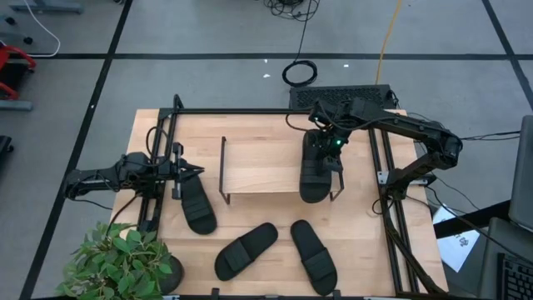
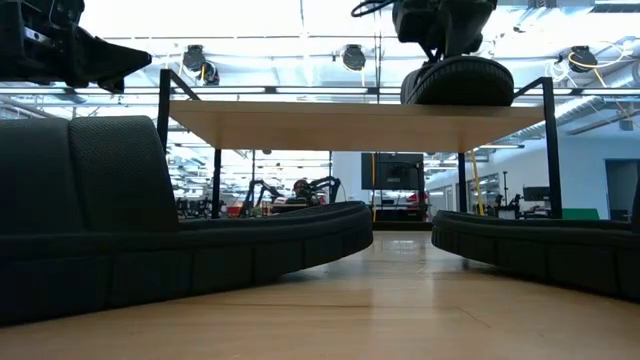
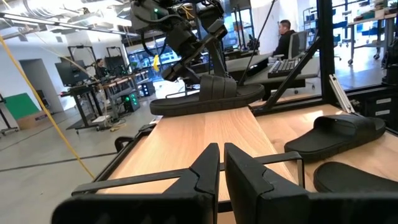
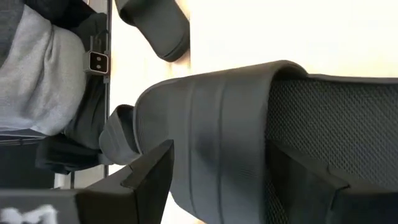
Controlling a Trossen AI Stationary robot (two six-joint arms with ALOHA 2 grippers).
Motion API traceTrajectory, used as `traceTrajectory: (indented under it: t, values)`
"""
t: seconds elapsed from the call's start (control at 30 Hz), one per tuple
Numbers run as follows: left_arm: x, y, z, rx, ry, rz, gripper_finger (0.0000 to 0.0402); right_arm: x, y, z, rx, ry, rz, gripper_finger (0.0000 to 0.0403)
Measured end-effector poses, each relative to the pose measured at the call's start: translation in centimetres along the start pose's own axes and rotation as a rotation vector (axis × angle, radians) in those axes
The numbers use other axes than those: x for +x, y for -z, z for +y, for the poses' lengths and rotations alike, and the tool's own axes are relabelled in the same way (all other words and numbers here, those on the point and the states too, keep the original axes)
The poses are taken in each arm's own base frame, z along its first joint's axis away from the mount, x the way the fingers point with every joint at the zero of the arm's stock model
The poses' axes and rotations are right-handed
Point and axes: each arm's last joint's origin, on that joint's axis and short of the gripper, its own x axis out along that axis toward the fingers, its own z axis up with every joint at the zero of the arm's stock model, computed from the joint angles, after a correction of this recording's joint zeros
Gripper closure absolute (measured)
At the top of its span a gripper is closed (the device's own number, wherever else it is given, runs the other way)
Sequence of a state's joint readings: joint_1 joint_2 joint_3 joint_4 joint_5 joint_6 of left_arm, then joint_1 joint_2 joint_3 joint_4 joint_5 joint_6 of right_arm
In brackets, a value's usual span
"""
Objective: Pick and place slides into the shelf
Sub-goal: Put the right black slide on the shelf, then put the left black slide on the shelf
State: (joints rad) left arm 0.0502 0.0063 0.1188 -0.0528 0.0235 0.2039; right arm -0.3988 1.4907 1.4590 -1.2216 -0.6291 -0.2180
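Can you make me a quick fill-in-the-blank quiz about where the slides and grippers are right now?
1. The number of slides lying on the table is ____.
2. The right gripper is over a slide that lies on top of the ____.
3. The left gripper is at the table's ____ side.
4. The left gripper's fingers are ____.

Missing words: four; shelf; left; shut

Right arm: reaches in from the table's right edge, elbow bent near that edge, forearm running toward the far middle. Right gripper [image 1: 327, 155]: points down, fingers [image 4: 149, 180] spread wide on either side of a slide's [image 1: 317, 173] strap.
Left arm: stretched low across the table's left edge. Left gripper [image 1: 190, 172]: level, fingers [image 3: 205, 168] nearly together, nothing between them
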Motion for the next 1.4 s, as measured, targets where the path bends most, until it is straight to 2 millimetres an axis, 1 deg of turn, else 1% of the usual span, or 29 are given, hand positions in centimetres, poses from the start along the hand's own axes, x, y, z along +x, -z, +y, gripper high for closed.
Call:
traceTrajectory:
  t: [0.33,0.7,0.9,1.03,1.2,1.33,1.4]
  values:
    - [0.0,0.0,0.0,0.0,0.0,0.0,0.0369,-0.8,-0.2,-1.2,0.008,0.034,-0.057,0.0158]
    - [0.0,0.0,0.0,0.0,0.0,0.0,0.0369,-1.9,0.4,-2.6,0.038,0.045,-0.076,0.0158]
    - [0.0,0.0,0.0,0.001,0.0,0.0,0.0369,-2.4,0.5,-2.5,0.018,0.037,-0.104,0.0158]
    - [0.0,0.0,0.0,0.002,0.0,0.0,0.0369,-3.0,0.8,-1.9,-0.004,0.047,-0.123,0.0158]
    - [0.0,0.0,0.0,0.001,0.0,0.0,0.0369,-4.3,1.0,-1.1,-0.081,0.168,-0.183,0.0158]
    - [0.0,0.0,0.0,0.002,0.0,0.0,0.0369,-6.3,1.3,0.6,-0.191,0.276,-0.316,0.016]
    - [0.0,0.0,0.0,0.002,0.0,0.0,0.0369,-7.2,1.6,1.9,-0.22,0.245,-0.391,0.0168]
